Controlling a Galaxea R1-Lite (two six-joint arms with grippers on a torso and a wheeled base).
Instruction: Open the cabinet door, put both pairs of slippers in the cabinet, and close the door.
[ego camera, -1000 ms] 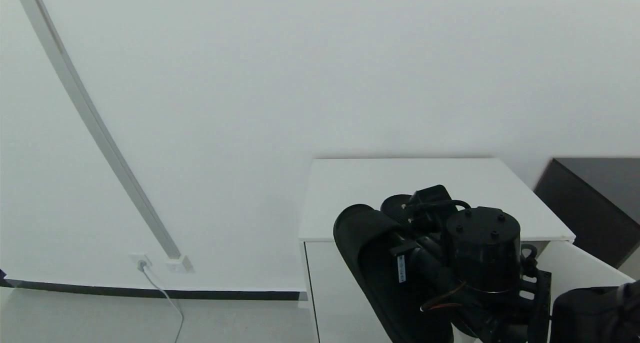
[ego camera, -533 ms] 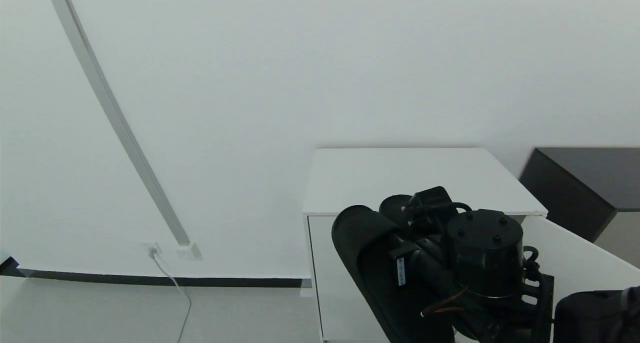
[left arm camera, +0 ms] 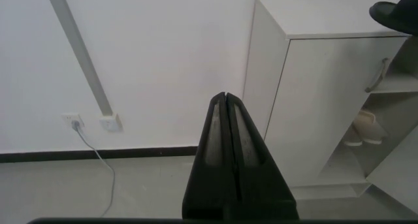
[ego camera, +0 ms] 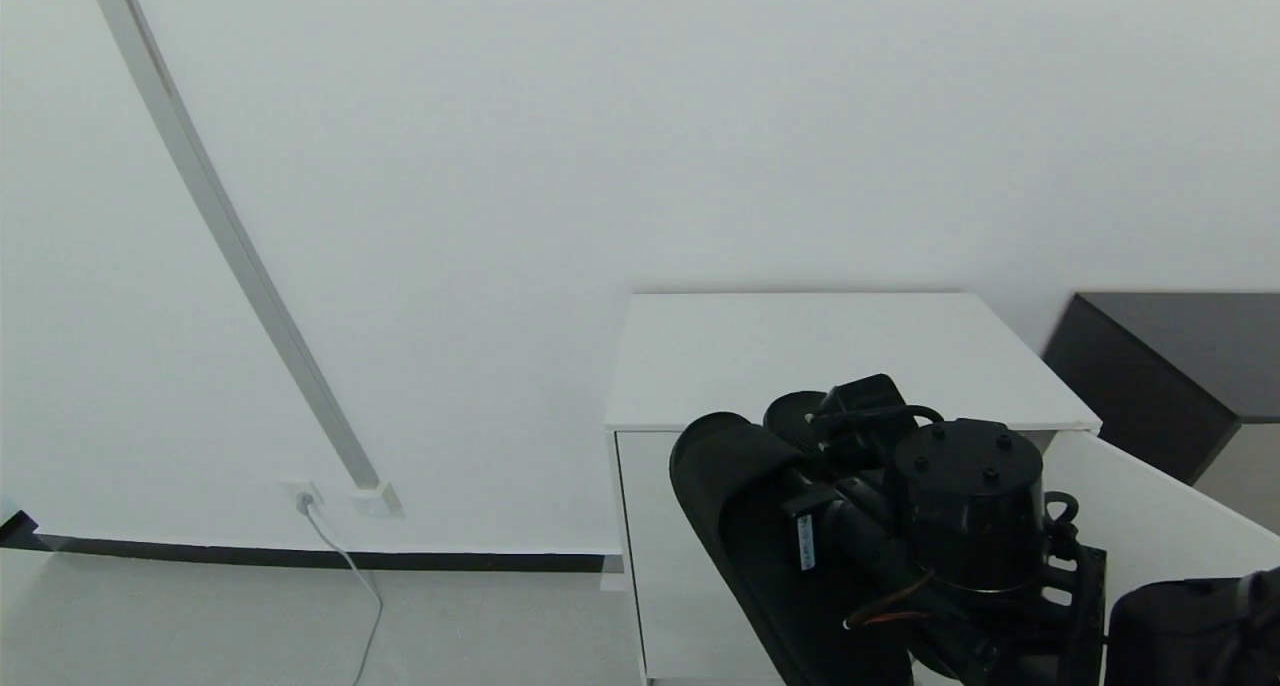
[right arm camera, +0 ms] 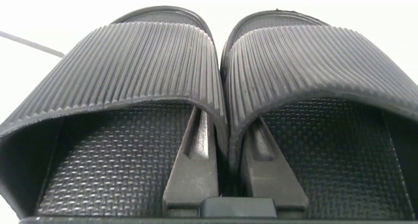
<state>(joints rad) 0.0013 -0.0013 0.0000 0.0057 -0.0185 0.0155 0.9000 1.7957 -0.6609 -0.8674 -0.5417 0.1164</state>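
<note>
The white cabinet (ego camera: 820,356) stands against the wall, its right door (ego camera: 1150,516) swung open. My right gripper (right arm camera: 225,152) is shut on a pair of black slippers (right arm camera: 157,74), pinching their inner walls together. In the head view the black slippers (ego camera: 740,506) hang in front of the cabinet's closed left door. A pair of light slippers (left arm camera: 364,127) lies on a shelf inside the cabinet (left arm camera: 320,106). My left gripper (left arm camera: 226,100) is shut and holds nothing, off to the cabinet's left above the floor.
A dark piece of furniture (ego camera: 1180,366) stands right of the cabinet. A wall socket with a cable (ego camera: 305,496) and a slanted duct (ego camera: 230,236) are on the wall to the left. Bare floor (left arm camera: 130,185) lies left of the cabinet.
The head camera has shifted, so the cabinet and wall sit differently in the picture. The right arm still holds the black slippers in the same pose.
</note>
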